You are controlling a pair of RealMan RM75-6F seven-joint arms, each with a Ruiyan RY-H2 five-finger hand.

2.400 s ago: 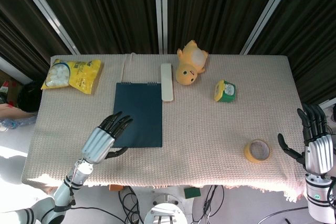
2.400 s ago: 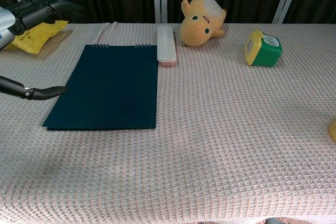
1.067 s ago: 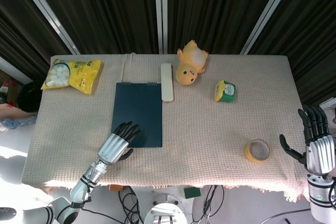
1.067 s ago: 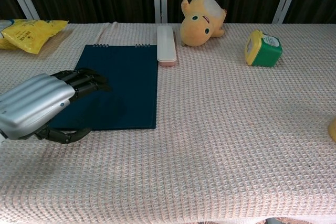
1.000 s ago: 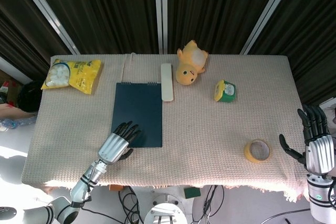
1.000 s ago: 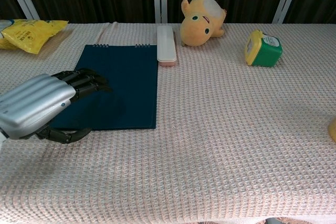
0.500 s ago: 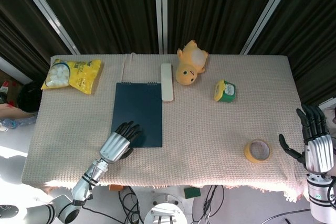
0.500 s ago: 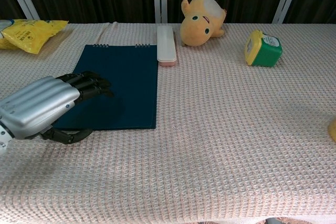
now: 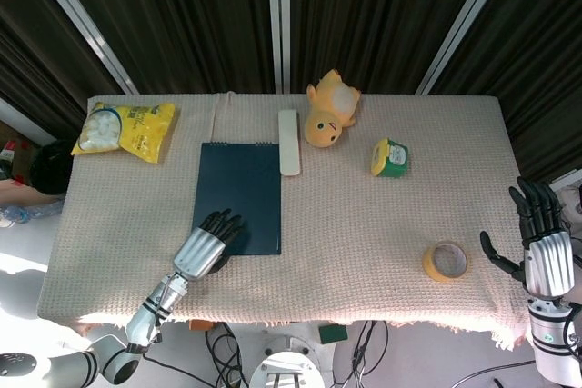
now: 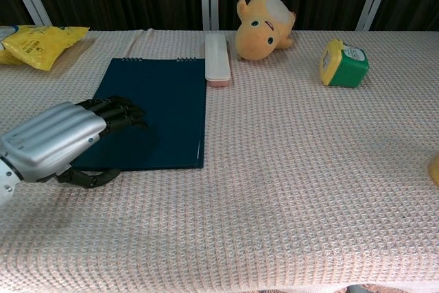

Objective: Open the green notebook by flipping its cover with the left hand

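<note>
The dark green spiral notebook point(image 9: 238, 188) lies shut on the beige cloth, left of centre, with its binding at the far edge. My left hand point(image 9: 205, 247) lies over its near-left corner. In the chest view the fingers point(image 10: 116, 111) rest flat on the notebook point(image 10: 161, 101) cover, and the left hand point(image 10: 58, 138) curls its thumb along the near edge. A thin pale line shows at the cover's near-right edge. My right hand point(image 9: 541, 252) stands off the table's right side with its fingers spread upward, holding nothing.
A white oblong case point(image 9: 288, 142) lies against the notebook's far-right corner, with a yellow plush toy point(image 9: 329, 111) beside it. A green container point(image 9: 390, 157) sits to the right, a tape roll point(image 9: 445, 261) near the front right, and a yellow snack bag point(image 9: 125, 129) at the far left.
My left hand came from beside the notebook's left edge onto its near-left corner and has crept slightly further over the cover. The right hand has barely shifted.
</note>
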